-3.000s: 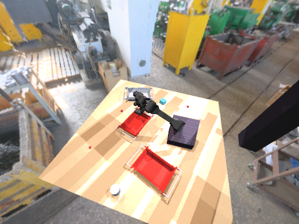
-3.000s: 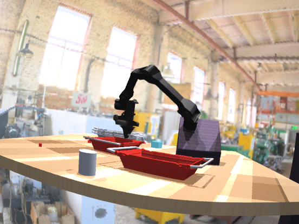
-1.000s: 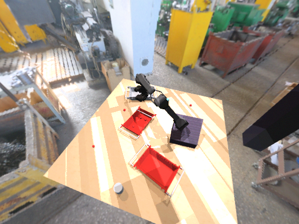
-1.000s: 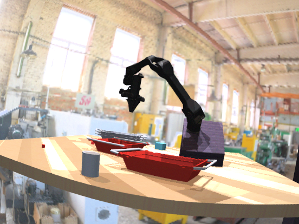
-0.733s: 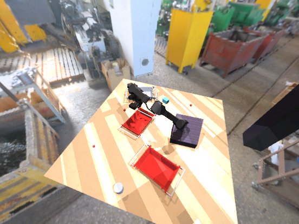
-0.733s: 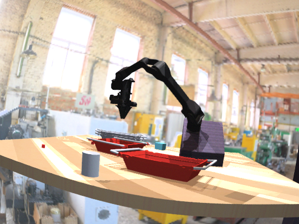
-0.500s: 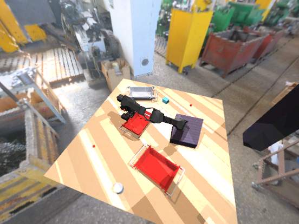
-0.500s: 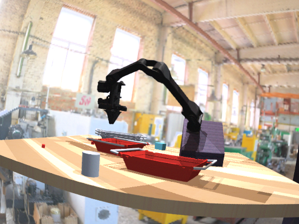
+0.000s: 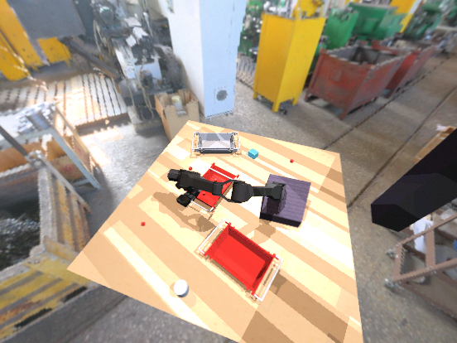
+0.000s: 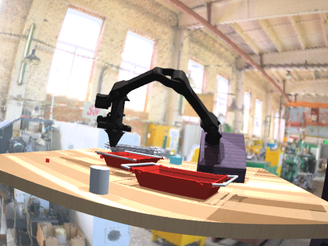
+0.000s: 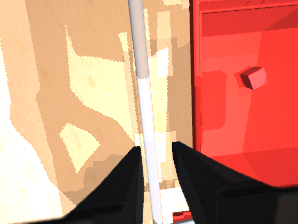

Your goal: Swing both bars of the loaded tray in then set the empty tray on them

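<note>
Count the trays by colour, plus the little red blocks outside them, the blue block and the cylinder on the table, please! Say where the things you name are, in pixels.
Red trays (image 9: 209, 200) (image 9: 244, 258) (image 10: 117, 161) (image 10: 175, 184) (image 11: 197, 100): 2
Grey tray (image 9: 216, 142) (image 10: 142, 150): 1
Little red blocks outside the trays (image 9: 190, 168) (image 9: 291, 161) (image 9: 142, 224) (image 10: 47, 160): 3
Blue block (image 9: 253, 153) (image 10: 176, 160): 1
Cylinder (image 9: 180, 287) (image 10: 99, 179): 1
Total: 8

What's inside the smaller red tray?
At least one small red block on the floor of the smaller red tray. The arm hides part of the inside from above.

Two red trays (image 9: 244, 258) (image 10: 178, 179); one cylinder (image 9: 180, 287) (image 10: 99, 180)
</note>
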